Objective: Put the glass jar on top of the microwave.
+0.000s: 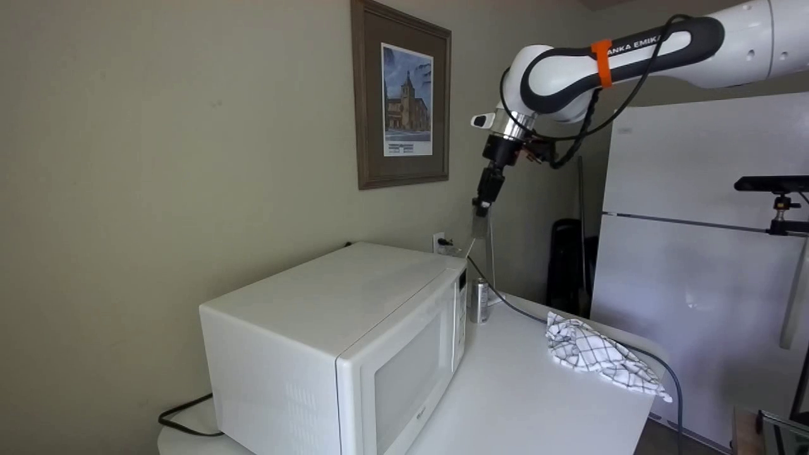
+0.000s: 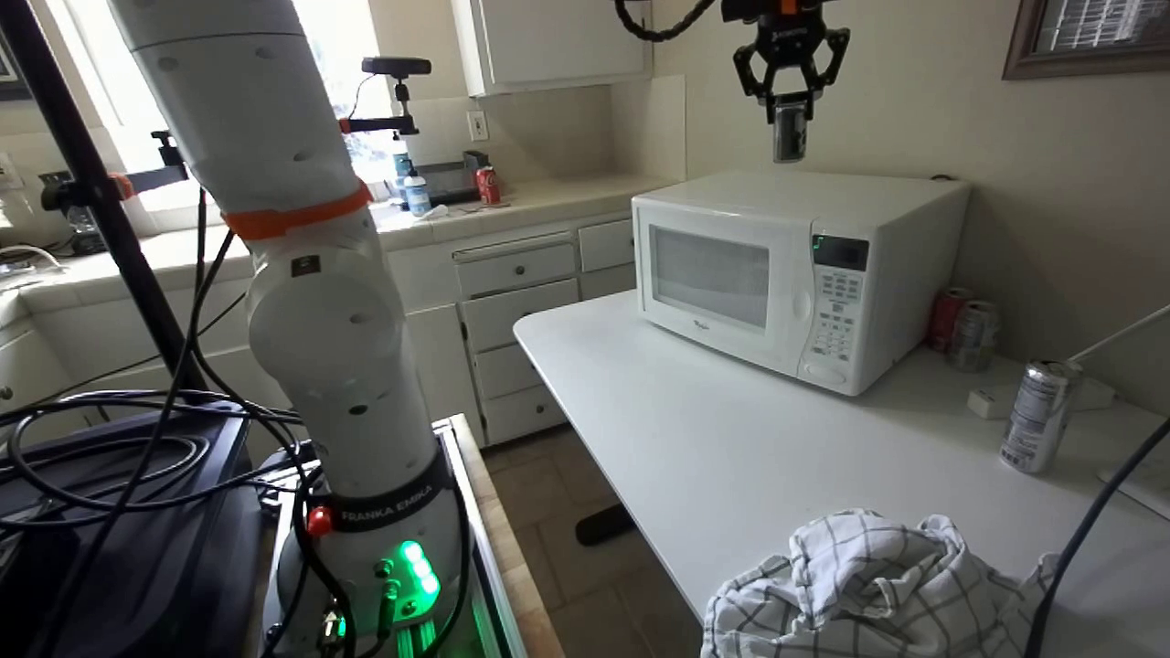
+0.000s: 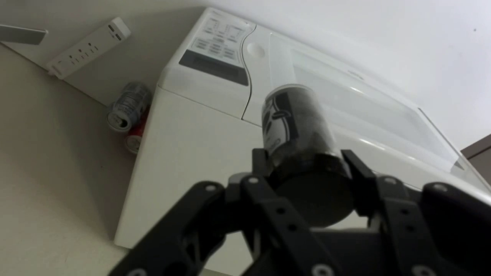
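Note:
The glass jar (image 2: 790, 139), a small greyish cylinder with a dark lid, hangs from my gripper (image 2: 791, 102) in the air. In an exterior view it shows above the level of the microwave (image 2: 731, 274) top. In the exterior view along the wall, the jar (image 1: 480, 226) under the gripper (image 1: 483, 207) appears just past the control-panel end of the microwave (image 1: 335, 291), apart from it. In the wrist view the fingers (image 3: 305, 159) are shut around the lid end of the jar (image 3: 297, 119), with the microwave (image 3: 191, 149) beyond. Its label shows there.
A slim silver can (image 2: 1040, 416) stands on the white table (image 2: 731, 439) near the panel end. Two cans (image 2: 974, 336) stand behind the microwave by the wall. A power strip (image 3: 88, 48), a cable (image 1: 518, 309) and a checkered cloth (image 2: 850, 585) lie on the table.

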Tool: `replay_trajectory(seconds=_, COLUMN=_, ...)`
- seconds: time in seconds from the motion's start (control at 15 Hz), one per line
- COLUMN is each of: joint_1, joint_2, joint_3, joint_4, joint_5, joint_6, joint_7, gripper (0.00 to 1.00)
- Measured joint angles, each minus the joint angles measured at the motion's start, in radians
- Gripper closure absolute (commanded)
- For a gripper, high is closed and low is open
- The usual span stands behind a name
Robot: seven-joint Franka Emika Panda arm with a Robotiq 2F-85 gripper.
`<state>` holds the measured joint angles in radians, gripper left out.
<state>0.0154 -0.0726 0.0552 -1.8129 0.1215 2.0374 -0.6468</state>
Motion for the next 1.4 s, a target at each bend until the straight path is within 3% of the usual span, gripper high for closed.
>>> replay_trajectory(seconds=0.67, joint_1=0.036, joint_2=0.468, joint_3=0.042, joint_4=0.411, joint_5=-0.005, joint_6=0.063, joint_7=0.079, gripper=0.76)
replay_trajectory(seconds=1.0, joint_1=0.050, joint_2=0.581, joint_3=0.050, joint_4=0.573, joint_5=-0.055, joint_6=0.061, joint_7=0.112, gripper=0.76)
replay_trajectory(seconds=1.4, joint_1=0.055, joint_2=0.660, joint_3=0.052, joint_4=0.683, joint_5=-0.088, joint_6=0.025, joint_7=0.119, gripper=0.76)
